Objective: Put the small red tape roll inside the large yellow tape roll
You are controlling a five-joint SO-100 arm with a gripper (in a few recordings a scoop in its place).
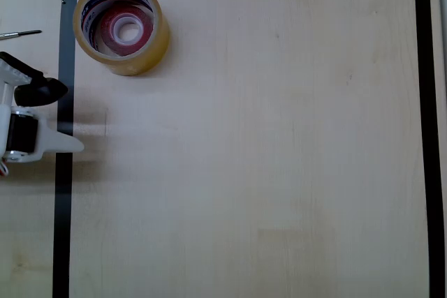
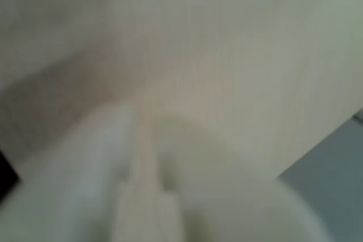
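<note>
White and black, the gripper (image 1: 59,143) sits at the left edge of the overhead view, its pale tip lying over the left strip of the black tape border (image 1: 422,137) and pointing right; whether its jaws are apart or together cannot be told there. To the right and above, in the upper left corner of the bordered area, the large yellow tape roll (image 1: 122,27) lies flat on the light wooden table (image 1: 265,158), just inside the corner of the border. Inside its printed core rests the small red tape roll (image 1: 127,28), white centre facing up, fully enclosed by the yellow ring. Gripper and rolls are well apart. Close against the table, the wrist view is blurred: the pale fingers (image 2: 96,185) appear close together, with nothing visible between them.
</note>
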